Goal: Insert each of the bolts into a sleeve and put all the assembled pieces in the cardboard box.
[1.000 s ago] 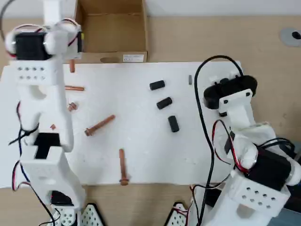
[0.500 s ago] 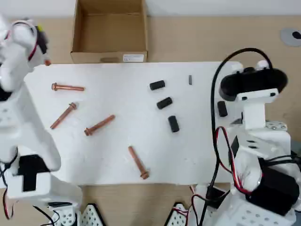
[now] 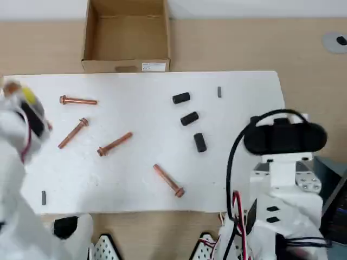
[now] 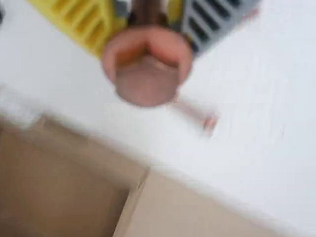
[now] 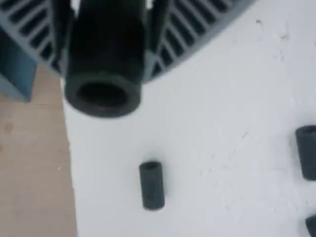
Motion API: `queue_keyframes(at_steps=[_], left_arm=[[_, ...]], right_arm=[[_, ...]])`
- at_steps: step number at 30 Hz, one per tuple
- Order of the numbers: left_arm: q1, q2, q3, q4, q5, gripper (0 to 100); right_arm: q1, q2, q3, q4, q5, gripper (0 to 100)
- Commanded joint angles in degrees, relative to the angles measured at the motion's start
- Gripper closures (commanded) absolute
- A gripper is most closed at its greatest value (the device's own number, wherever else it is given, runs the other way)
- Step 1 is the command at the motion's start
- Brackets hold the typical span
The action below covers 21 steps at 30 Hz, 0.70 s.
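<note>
Left gripper point(image 4: 147, 15) first: yellow and grey fingers clamped tight on the held bolt point(image 4: 146, 74), head end facing the wrist cam, above the white sheet point(image 4: 256, 98). High view puts the left arm point(image 3: 19, 130) at the sheet's left edge.

Moving right, four loose bolts lie flat on the sheet. A level bolt point(image 3: 78, 100) is near the far left, w/ a slanted bolt point(image 3: 72, 132) just nearer. A mid bolt point(image 3: 115, 143) is angled toward centre, and a front bolt point(image 3: 168, 180) lies close to the near edge. The cardboard box point(image 3: 127, 38) sits open-topped on the table, just past the sheet's far edge.

Past centre are three black sleeves in a loose column: far sleeve point(image 3: 181, 98), middle sleeve point(image 3: 189, 118), near sleeve point(image 3: 200, 142).

Right arm point(image 3: 284, 138) is at the sheet's right side. Right gripper point(image 5: 106, 22) has grey fingers closed round the held sleeve point(image 5: 103, 84), bore toward the cam. A spare sleeve point(image 5: 152, 185) lies on the sheet beneath.
</note>
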Motion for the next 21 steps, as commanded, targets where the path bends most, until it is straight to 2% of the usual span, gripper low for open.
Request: queue_keyframes(at_steps=[1, 8, 14, 17, 21], left_arm=[[-0.1, -12.0, 16.4, -2.3, 2.2, 100], [-0.1, -35.3, 42.5, -10.1, 7.6, 100], [-0.1, -55.5, 59.8, -14.8, 7.6, 100], [0.0, -62.5, 65.6, -16.8, 7.6, 100], [0.0, -61.4, 69.1, -17.6, 8.1, 100]], right_arm=[[0.7, -3.6, 4.9, -3.5, -2.2, 98.9], [0.5, -14.4, 19.0, -10.4, -5.7, 98.9], [0.4, -24.0, 31.3, -17.6, -7.2, 98.9], [-3.0, -26.8, 35.7, -20.0, -7.4, 98.9], [-10.6, -28.8, 40.7, -22.7, -8.2, 98.9]])
